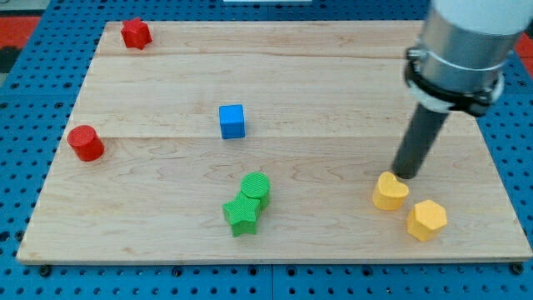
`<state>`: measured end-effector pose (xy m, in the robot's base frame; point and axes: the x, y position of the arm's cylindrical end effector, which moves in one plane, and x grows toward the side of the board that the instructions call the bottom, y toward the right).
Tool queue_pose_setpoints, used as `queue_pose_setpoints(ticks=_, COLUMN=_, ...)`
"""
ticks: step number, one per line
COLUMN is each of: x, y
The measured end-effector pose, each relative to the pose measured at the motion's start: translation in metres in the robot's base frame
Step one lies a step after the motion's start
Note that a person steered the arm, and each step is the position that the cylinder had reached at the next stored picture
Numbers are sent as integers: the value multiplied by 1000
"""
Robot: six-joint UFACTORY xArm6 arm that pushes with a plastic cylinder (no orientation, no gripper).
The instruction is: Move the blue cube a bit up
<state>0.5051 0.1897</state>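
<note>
The blue cube [232, 121] sits on the wooden board [166, 208], a little left of the middle. My tip [405, 174] rests on the board at the view's right, far right of the blue cube and slightly lower. It stands just above the yellow heart-shaped block [389, 192], close to it or touching it.
A yellow hexagonal block [426, 220] lies lower right of the heart. A green cylinder [256, 187] and a green star [241, 214] touch each other below the blue cube. A red cylinder [85, 143] is at the left edge, a red block [135, 33] at the top left.
</note>
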Motion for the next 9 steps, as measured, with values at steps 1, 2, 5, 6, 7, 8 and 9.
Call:
queue_pose_setpoints(ticks=1, x=-13, y=5)
queue_pose_setpoints(ticks=2, x=-36, y=18)
queue_pose_setpoints(ticks=5, x=-51, y=19)
queue_pose_setpoints(ticks=6, x=-52, y=19)
queue_pose_setpoints(ticks=7, x=-55, y=19)
queue_pose_setpoints(ticks=8, x=-70, y=-21)
queue_pose_setpoints(ticks=9, x=-71, y=-116)
